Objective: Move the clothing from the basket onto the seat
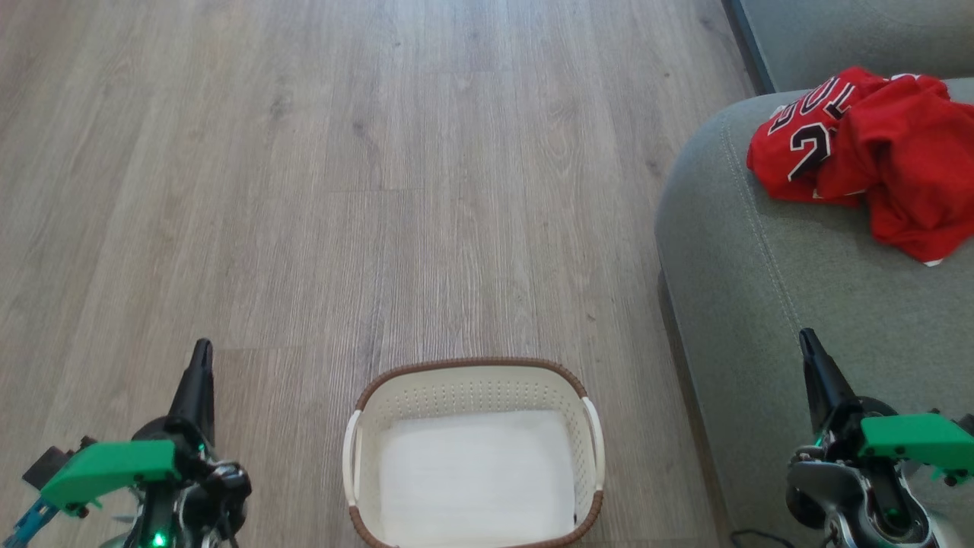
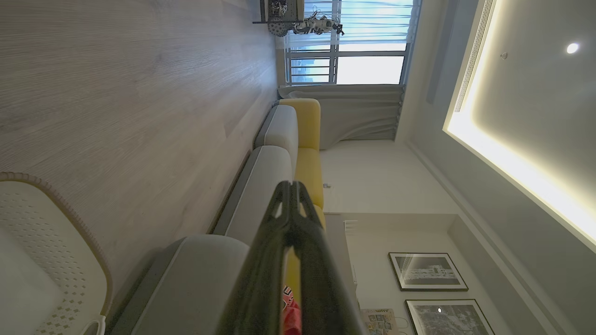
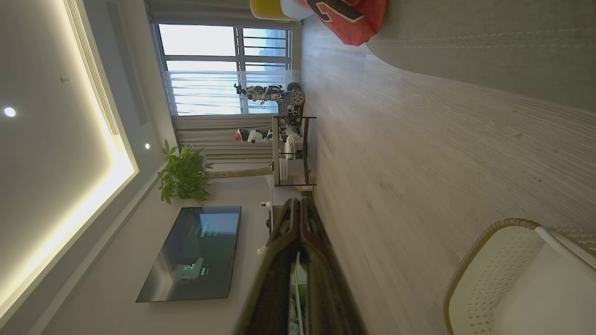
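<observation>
The numbered jersey (image 1: 797, 144) and the plain red garment (image 1: 909, 179) lie heaped on the sofa seat (image 1: 761, 304), the laundry basket (image 1: 472, 364) stands empty on the floor (image 1: 380, 190), and the left gripper (image 1: 199, 365) and right gripper (image 1: 811, 358) hang clenched on nothing — so the transfer is not yet done, with both garments left to fetch.

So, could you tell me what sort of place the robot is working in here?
Most likely a home living room: a grey-green sofa stands on a wood-look floor, a television hangs on the wall with a potted plant near it, and framed pictures hang on another wall.
</observation>
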Controlling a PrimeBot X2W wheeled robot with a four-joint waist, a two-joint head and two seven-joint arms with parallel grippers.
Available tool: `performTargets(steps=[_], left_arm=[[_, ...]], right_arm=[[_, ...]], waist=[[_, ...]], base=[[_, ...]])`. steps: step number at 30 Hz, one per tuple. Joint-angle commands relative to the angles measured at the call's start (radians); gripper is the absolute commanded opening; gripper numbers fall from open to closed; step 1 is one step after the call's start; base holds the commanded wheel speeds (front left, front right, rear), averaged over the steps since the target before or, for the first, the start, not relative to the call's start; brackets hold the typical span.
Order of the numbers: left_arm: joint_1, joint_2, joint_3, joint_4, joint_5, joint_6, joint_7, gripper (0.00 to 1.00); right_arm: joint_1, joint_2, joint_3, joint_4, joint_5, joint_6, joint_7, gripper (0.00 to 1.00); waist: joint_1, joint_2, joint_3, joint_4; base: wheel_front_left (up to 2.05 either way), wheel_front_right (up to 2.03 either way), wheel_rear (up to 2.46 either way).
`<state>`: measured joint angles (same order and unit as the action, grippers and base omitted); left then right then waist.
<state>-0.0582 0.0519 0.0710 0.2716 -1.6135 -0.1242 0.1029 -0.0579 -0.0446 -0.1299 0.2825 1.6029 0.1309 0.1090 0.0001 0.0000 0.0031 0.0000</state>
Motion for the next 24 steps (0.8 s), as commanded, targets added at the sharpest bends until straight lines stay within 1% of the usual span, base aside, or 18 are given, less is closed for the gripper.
performTargets(steps=[1, 24], left_arm=[[-0.049, 0.005, 0.034, -0.026, -0.002, -0.007, 0.003, 0.0], [-0.049, 0.003, 0.037, -0.026, 0.0, -0.007, 0.005, 0.0]], right_arm=[[-0.05, -0.006, 0.016, -0.038, 0.006, 0.0, 0.004, 0.0], [-0.05, -0.006, 0.016, -0.038, 0.006, 0.0, 0.004, 0.0]], waist=[[-0.0001, 0.0, 0.0, 0.0], [-0.0001, 0.0, 0.0, 0.0]], base=[[0.0, 0.0, 0.0], [0.0, 0.0, 0.0]])
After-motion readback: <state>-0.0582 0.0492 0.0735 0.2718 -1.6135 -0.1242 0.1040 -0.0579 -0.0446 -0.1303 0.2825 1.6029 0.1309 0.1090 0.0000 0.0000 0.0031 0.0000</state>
